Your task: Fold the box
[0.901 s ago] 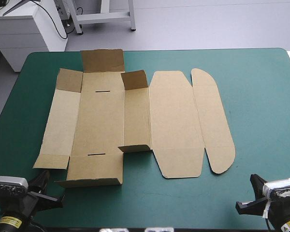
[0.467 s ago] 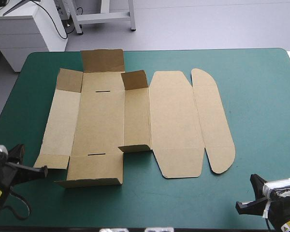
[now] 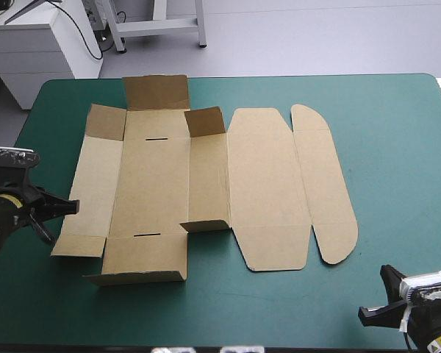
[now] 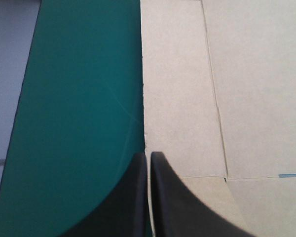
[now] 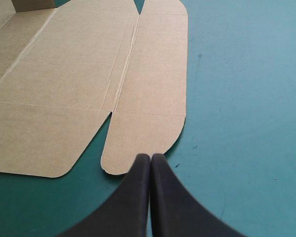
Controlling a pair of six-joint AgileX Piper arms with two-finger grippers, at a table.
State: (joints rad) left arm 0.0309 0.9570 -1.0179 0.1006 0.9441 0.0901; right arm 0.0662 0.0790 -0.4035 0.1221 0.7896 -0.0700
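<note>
Box point(image 3: 206, 184) lies spread open on the teal-green table point(image 3: 397, 147), left of centre, with a few small flaps point(image 3: 156, 92) standing up at its far and near ends. The left gripper point(image 3: 72, 208) sits at the box's left edge. The right gripper point(image 3: 378, 310) is by the table's near right corner, apart from the board.

Left wrist view: the black fingers point(image 4: 133, 197) are pressed together, with their tips at the box's left edge; contact is unclear.

Right wrist view: the fingers point(image 5: 170, 197) are together, and the rounded flap point(image 5: 138, 140) lies just ahead of them.
</note>
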